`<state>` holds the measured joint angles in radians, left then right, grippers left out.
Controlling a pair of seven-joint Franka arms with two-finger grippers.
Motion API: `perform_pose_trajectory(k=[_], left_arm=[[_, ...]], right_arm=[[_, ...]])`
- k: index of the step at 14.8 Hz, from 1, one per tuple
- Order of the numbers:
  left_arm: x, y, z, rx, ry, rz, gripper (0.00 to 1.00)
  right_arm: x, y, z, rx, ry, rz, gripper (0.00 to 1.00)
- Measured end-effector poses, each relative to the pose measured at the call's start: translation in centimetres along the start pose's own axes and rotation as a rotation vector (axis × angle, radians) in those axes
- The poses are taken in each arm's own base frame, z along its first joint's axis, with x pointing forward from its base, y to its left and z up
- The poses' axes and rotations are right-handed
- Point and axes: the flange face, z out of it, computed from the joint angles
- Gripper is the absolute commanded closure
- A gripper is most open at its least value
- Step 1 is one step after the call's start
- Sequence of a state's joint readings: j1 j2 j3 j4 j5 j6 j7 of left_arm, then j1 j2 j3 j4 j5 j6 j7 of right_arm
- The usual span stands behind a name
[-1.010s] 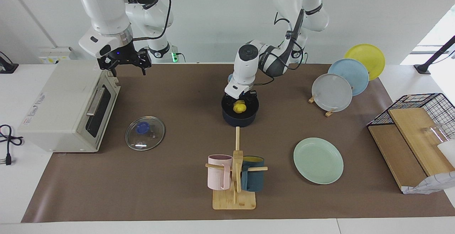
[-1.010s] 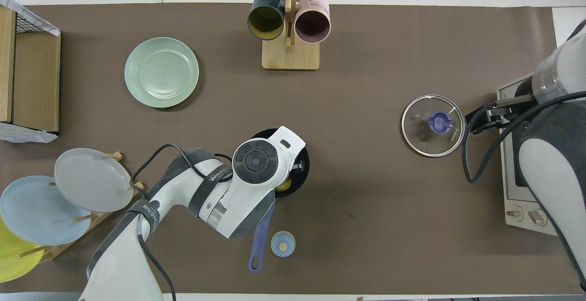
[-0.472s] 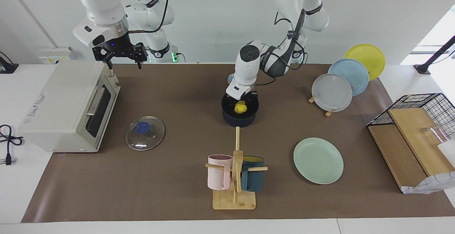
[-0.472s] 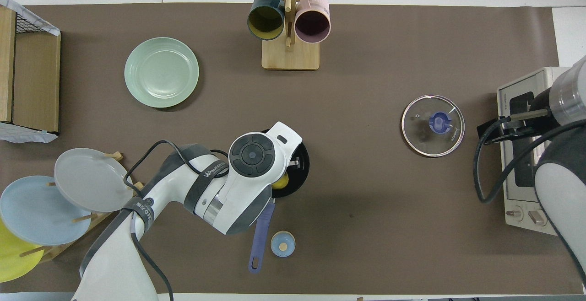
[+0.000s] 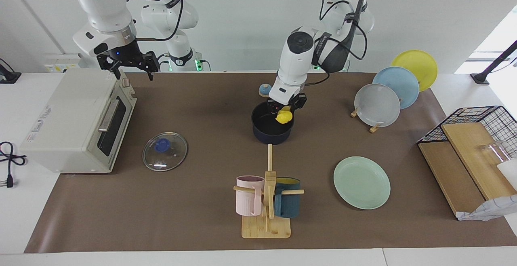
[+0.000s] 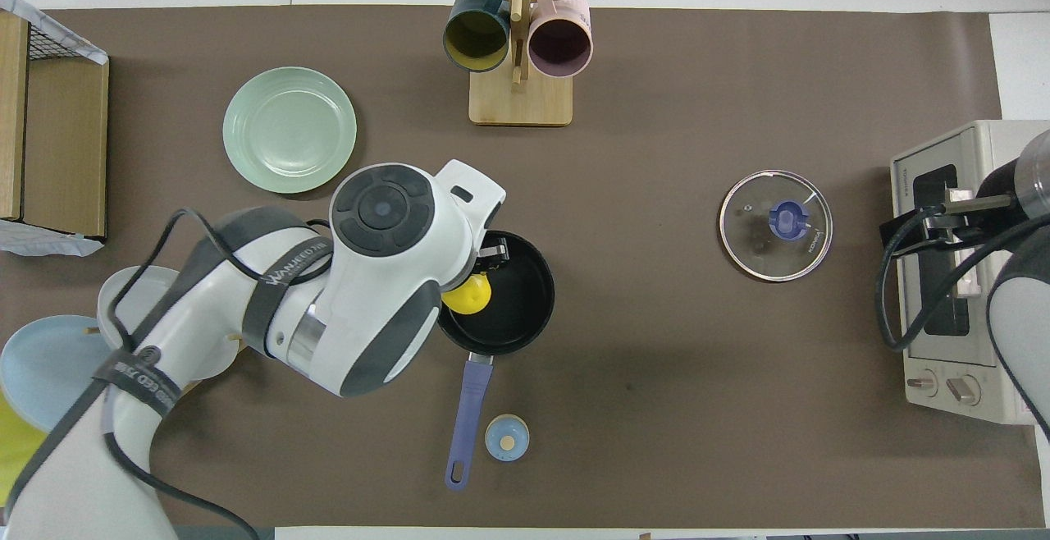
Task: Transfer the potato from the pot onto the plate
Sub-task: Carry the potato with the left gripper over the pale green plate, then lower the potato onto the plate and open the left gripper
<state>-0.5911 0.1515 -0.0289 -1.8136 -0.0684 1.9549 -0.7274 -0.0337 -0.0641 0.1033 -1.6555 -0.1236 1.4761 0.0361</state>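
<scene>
The yellow potato (image 5: 284, 117) is held in my left gripper (image 5: 285, 112), which is shut on it just above the rim of the navy pot (image 5: 271, 133), at the side toward the left arm's end. In the overhead view the potato (image 6: 467, 295) shows under the left wrist, over the pot's black inside (image 6: 517, 298); the pot's blue handle (image 6: 465, 425) points toward the robots. The mint-green plate (image 5: 361, 182) lies bare, farther from the robots than the pot, toward the left arm's end; it also shows in the overhead view (image 6: 289, 130). My right gripper (image 5: 131, 70) hangs open over the toaster oven's corner and waits.
A toaster oven (image 5: 76, 120) stands at the right arm's end, a glass lid (image 5: 164, 151) beside it. A wooden mug rack (image 5: 266, 201) with two mugs stands farther out than the pot. A rack with grey, blue and yellow plates (image 5: 377, 105), a wire basket (image 5: 480, 120) and a small blue knob (image 5: 264, 90) are also here.
My left gripper has risen with the potato out of the pot's inside and shifted toward the left arm's end. My right gripper has shifted a little over the toaster oven.
</scene>
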Motion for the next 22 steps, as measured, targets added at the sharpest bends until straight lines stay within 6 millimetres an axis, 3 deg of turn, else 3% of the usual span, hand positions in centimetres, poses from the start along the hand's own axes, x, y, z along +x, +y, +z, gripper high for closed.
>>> perform_pose_trajectory(k=[2, 4, 6, 8, 11, 15, 18, 22], left_arm=[[2.9, -2.5, -5.2, -0.044, -0.007, -0.007, 1.0], [6.4, -6.4, -8.6, -0.054, -0.005, 0.012, 1.0], [10.1, -10.6, -10.0, -0.065, 0.016, 0.061, 1.0], [13.7, -14.9, -9.6, -0.067, 0.023, 0.103, 1.0], [19.0, -18.9, -7.4, -0.069, 0.024, 0.13, 1.0], [24.6, -21.2, -1.1, -0.063, 0.024, 0.235, 1.0], [26.4, -21.2, 4.3, -0.002, 0.025, 0.283, 1.0], [26.2, -21.0, 9.2, 0.019, 0.027, 0.312, 1.0]], right_arm=[[0.1, 0.5, 0.2, 0.004, -0.004, 0.01, 0.0], [0.2, 0.4, 0.4, 0.03, -0.008, 0.011, 0.0], [0.2, 0.3, 0.3, 0.038, -0.008, 0.009, 0.0], [0.2, 0.1, 0.2, 0.039, -0.004, 0.007, 0.0], [0.2, 0.1, 0.2, 0.039, -0.003, 0.007, 0.0], [1.1, 0.3, 0.6, 0.043, -0.012, 0.009, 0.0], [1.2, 0.5, 0.7, 0.045, -0.016, 0.011, 0.0], [1.2, 0.6, 0.6, 0.045, -0.014, 0.013, 0.0]])
